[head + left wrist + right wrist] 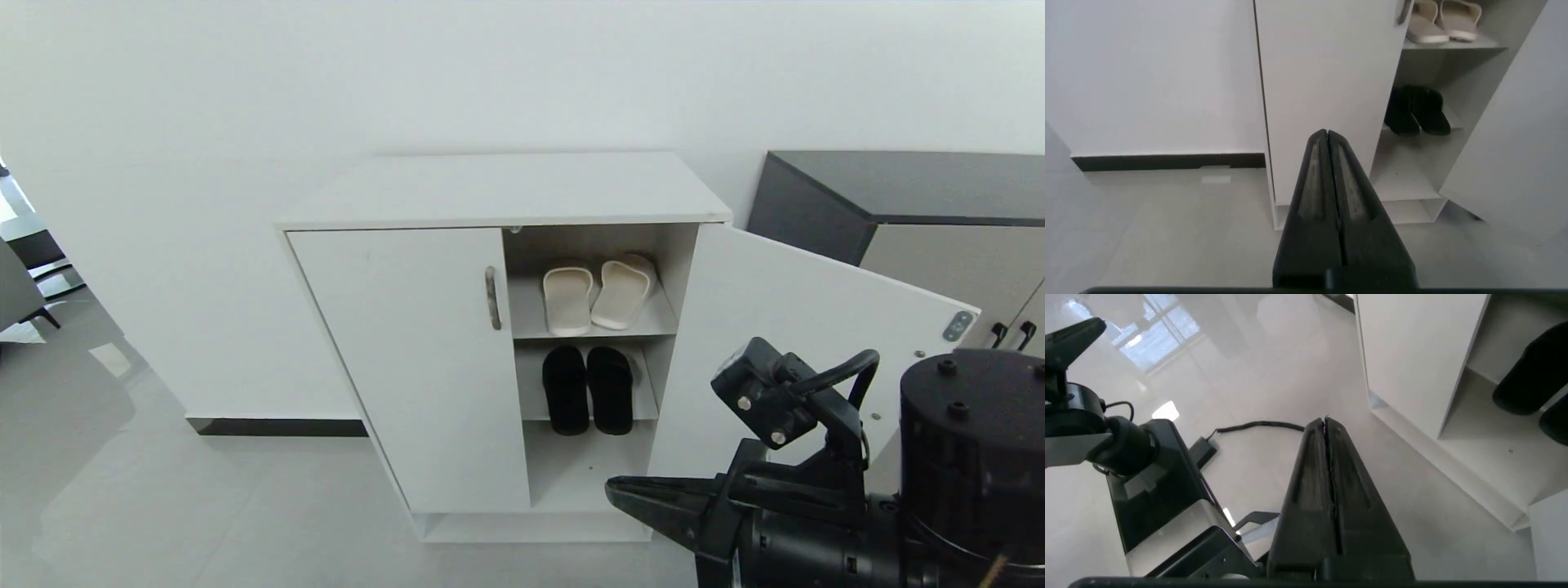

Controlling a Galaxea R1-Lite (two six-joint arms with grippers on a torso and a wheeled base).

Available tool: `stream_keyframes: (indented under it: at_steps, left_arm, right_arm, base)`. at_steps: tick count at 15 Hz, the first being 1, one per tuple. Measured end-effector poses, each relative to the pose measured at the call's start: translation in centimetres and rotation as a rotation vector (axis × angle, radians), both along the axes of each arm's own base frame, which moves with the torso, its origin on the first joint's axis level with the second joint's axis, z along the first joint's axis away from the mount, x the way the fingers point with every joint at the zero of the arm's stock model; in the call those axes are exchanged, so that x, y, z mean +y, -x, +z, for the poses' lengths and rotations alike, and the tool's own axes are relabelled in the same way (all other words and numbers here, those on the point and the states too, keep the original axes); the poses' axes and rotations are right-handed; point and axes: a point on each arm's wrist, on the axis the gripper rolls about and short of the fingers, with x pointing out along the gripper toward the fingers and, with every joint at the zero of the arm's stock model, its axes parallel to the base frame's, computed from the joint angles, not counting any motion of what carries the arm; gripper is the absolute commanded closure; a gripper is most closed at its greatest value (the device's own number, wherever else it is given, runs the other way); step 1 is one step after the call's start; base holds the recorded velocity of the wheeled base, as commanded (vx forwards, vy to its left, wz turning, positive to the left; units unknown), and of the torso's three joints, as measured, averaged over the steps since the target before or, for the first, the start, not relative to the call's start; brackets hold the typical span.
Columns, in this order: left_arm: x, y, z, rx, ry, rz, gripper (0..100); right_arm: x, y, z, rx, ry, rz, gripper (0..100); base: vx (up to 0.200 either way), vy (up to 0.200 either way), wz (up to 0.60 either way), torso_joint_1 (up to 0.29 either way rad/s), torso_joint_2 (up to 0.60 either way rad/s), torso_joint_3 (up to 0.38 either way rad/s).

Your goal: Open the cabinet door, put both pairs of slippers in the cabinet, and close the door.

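Observation:
The white cabinet (506, 192) stands against the wall with its left door (408, 359) shut and its right door (784, 327) swung wide open. A pair of white slippers (596, 294) lies on the upper shelf, and a pair of black slippers (586, 388) on the shelf below. My right gripper (614, 488) is shut and empty, low in front of the open door's lower edge, pointing left. My left gripper (1327, 135) is shut and empty, held back from the shut door (1327, 73). The black slippers (1417, 110) and white slippers (1443, 20) also show past it.
A dark grey sideboard (898, 204) stands right of the cabinet, close behind the open door. A black cable (1249, 426) lies on the glossy floor. Chair legs (37, 282) show at the far left. Open floor (204, 506) lies in front and to the left.

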Motion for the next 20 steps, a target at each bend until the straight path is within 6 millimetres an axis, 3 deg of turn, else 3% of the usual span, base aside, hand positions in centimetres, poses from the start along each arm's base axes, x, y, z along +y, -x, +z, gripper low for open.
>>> stream_keyframes:
  at_steps: [20]
  left_arm:
    - [0.0, 0.0, 0.01, -0.001, -0.001, 0.0, 100]
  right_arm:
    - [0.16, -0.09, -0.67, 0.008, 0.021, 0.003, 100]
  base:
    - [0.0, 0.0, 0.0, 0.238, -0.52, -0.282]
